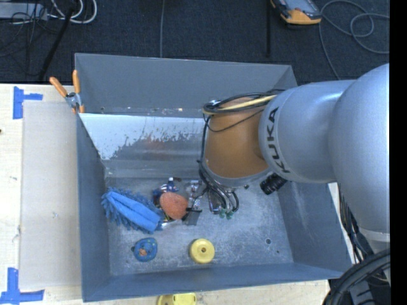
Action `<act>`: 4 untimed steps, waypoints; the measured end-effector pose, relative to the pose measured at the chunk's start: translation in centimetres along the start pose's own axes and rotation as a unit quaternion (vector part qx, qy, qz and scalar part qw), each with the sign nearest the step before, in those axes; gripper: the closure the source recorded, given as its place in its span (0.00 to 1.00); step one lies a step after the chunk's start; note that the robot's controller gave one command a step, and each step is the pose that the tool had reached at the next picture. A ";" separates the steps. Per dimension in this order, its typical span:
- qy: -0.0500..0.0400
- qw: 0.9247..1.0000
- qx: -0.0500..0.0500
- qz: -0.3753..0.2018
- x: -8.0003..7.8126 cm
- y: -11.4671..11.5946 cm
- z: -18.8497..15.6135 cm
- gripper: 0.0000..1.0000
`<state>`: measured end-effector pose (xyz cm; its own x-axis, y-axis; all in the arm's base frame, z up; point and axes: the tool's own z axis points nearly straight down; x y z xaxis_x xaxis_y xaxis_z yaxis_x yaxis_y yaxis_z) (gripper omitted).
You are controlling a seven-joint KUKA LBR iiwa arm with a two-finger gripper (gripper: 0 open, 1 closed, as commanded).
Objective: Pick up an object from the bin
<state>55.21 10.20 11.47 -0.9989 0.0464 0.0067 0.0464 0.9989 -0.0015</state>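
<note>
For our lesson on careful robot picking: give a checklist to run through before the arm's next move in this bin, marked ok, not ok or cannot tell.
1. Gripper down inside the bin: ok.
2. A thing near it: ok, orange rounded thing right beside it.
3. That thing free of neighbours: not ok, blue fuzzy thing close beside it.
4. Something already held: cannot tell.
5. Yellow round thing and blue disc apart from gripper: ok.

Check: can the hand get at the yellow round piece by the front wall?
Probably yes: the yellow round piece lies alone on bare bin floor, nothing over it; the hand hangs close by.
</note>
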 end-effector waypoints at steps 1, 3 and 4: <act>-0.004 0.999 -0.001 -0.033 -1.2 -0.8 3.0 1.00; -0.007 0.999 -0.001 -0.036 0.7 0.1 -2.1 1.00; -0.004 0.998 -0.001 -0.064 -1.0 -2.6 3.2 1.00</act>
<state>56.10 7.55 8.27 -0.9967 -0.0809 -0.0015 -0.0810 0.9967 0.0016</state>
